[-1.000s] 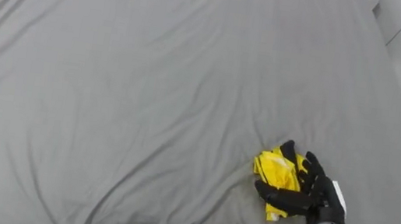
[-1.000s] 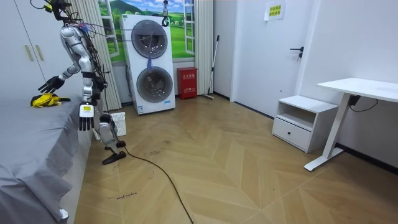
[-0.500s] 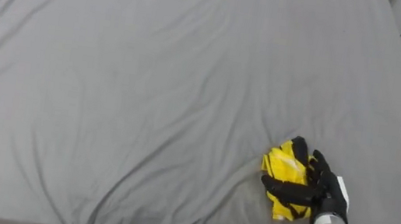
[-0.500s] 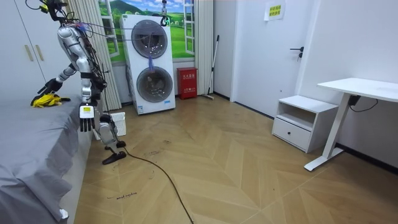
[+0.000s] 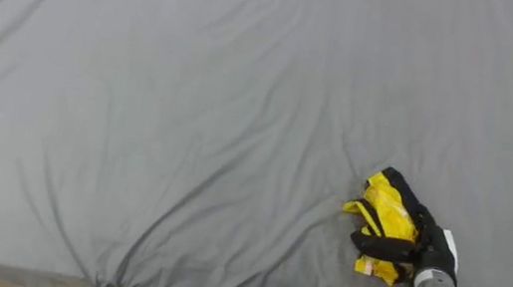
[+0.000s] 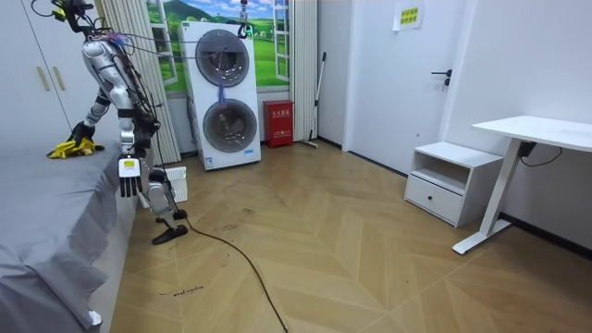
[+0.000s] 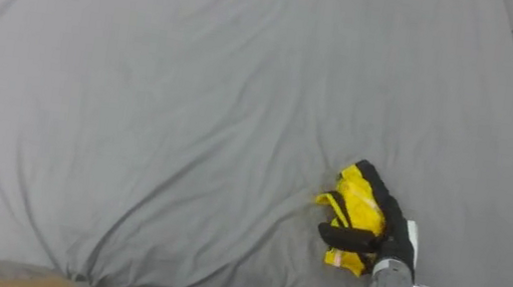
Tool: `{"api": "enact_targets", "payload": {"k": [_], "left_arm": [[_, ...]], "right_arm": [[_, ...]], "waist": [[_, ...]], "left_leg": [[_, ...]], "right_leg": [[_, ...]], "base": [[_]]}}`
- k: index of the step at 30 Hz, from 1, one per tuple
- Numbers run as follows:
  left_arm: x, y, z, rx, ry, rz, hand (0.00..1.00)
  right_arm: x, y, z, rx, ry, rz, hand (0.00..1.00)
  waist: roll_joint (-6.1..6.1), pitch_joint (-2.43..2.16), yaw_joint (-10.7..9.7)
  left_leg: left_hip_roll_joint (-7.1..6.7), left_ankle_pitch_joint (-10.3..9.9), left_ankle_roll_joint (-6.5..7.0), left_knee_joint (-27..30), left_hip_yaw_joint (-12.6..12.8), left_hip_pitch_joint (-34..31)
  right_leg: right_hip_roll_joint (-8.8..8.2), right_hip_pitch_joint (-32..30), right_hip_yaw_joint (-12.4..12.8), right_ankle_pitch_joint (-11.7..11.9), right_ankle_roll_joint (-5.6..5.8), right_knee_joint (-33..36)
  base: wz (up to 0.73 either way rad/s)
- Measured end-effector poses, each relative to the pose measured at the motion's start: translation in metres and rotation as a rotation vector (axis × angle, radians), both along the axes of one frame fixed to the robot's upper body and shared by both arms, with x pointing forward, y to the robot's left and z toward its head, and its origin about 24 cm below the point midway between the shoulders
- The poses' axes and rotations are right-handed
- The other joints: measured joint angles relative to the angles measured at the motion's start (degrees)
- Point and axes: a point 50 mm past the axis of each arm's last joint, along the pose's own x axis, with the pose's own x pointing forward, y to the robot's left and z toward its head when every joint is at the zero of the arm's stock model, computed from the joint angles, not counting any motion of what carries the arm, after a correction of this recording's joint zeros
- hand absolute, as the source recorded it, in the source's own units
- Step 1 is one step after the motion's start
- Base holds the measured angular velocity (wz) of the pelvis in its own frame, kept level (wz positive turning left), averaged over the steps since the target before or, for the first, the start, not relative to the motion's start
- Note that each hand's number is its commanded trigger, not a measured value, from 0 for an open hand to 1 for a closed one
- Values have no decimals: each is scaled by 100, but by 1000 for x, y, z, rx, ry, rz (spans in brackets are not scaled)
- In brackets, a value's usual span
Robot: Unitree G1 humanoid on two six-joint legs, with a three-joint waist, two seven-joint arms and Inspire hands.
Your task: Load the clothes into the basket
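The fingers of the right hand are curled over the far edge of the cloth, and the thumb crosses over its near side, so the hand is clamped on the bunched yellow fabric. The cloth lies crumpled into a small heap inside that grip. From the eye views we cannot tell whether it rests on the sheet or is raised just off it. The wrist and forearm come in from the lower right corner.

Around the heap we see the bed, covered by a grey sheet with long shallow creases that fan out from its near edge. The cloth sits toward the near right part of the bed, well away from the far edge.

In the room view the robot stands at the side of the bed, at the room view's left, leaning toward it with the right arm stretched down to the yellow cloth. The left hand hangs beside its body, fingers straight and loose, holding nothing. A white basket stands on the floor just beside the robot's legs, apart from the cloth. Behind the robot are two stacked washers and a red box. A low cabinet and a desk stand at the room view's right.
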Motion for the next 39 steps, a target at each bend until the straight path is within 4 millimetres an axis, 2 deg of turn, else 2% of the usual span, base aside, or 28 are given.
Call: {"api": "enact_targets", "payload": {"k": [5,10,12,28,39], "left_arm": [[3,-1,0,-5,-3,-5,0],[7,-2,1,-5,-10,-18,0],[14,-4,2,-6,-22,-43,0],[19,-4,3,6,-41,-90,0],[13,-2,3,11,-29,-82,0]], "right_arm": [[1,-4,2,-32,-1,-38,100],[-3,-18,3,-75,22,-74,100],[-7,-21,1,-85,43,-74,100],[-14,-15,-9,-97,99,-7,100],[-32,-17,-19,17,102,-51,100]], "waist": [[13,0,16],[12,0,50],[10,1,126],[-14,15,161],[-85,-16,102]], "left_leg": [[1,19,-3,6,1,-157],[-4,19,-3,-5,3,-161],[-2,19,-3,-38,25,-161],[-10,23,-9,-64,-68,-169],[-11,23,-9,-92,-88,60]], "right_leg": [[1,-171,-1,2,-3,12],[-2,-195,-3,2,-3,12],[2,-211,-2,2,-3,12],[-8,-175,-266,2,-4,-11],[-6,58,-270,2,-3,-21]], "base": [[0],[-2],[-5],[2],[1]]}}
